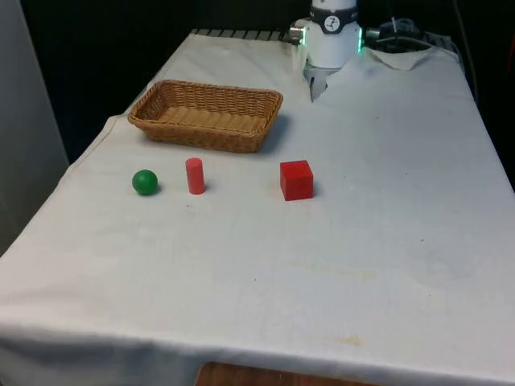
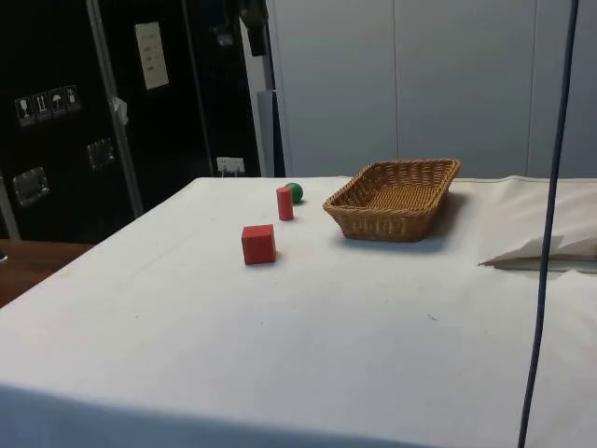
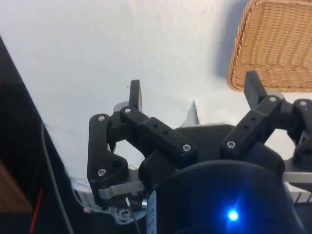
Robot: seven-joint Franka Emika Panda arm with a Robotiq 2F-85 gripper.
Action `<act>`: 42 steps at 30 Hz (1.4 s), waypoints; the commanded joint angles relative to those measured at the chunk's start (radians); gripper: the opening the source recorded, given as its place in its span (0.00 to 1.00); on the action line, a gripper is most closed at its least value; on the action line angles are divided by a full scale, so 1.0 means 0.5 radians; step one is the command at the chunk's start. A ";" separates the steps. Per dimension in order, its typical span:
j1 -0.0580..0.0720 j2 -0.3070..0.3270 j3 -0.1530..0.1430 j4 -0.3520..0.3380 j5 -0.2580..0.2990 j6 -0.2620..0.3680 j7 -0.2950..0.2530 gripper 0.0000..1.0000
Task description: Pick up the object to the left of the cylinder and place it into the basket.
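A small green ball (image 1: 145,182) (image 2: 295,192) lies on the white cloth at the front view's left of an upright red cylinder (image 1: 195,176) (image 2: 284,203). A red cube (image 1: 296,179) (image 2: 258,244) sits at the cylinder's other side. Behind them stands a brown wicker basket (image 1: 201,135) (image 2: 382,222), with nothing in it. In the wrist view my gripper (image 3: 194,90) hangs high over the cloth, open, nothing between its fingers (image 3: 135,93), and one corner of the basket (image 3: 273,53) lies beyond it.
The robot's base (image 1: 332,36) stands at the table's far end, where the cloth bunches into a fold (image 2: 541,252). A dark cable (image 2: 550,233) hangs down in the side view. The cloth drops off at the table's edges.
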 commanded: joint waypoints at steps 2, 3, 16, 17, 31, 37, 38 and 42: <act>0.006 0.016 0.014 -0.052 0.002 0.104 0.012 1.00; 0.008 0.018 0.016 -0.062 -0.002 0.124 0.014 1.00; 0.028 0.062 0.070 -0.182 -0.018 0.368 0.042 1.00; 0.030 0.072 0.078 -0.204 -0.012 0.410 0.048 1.00; 0.026 0.170 0.118 -0.314 0.020 0.650 0.048 1.00; 0.026 0.216 0.120 -0.344 0.018 0.736 0.022 1.00; 0.022 0.226 0.126 -0.360 0.044 0.788 -0.008 1.00; 0.018 0.252 0.126 -0.390 0.064 0.876 -0.082 1.00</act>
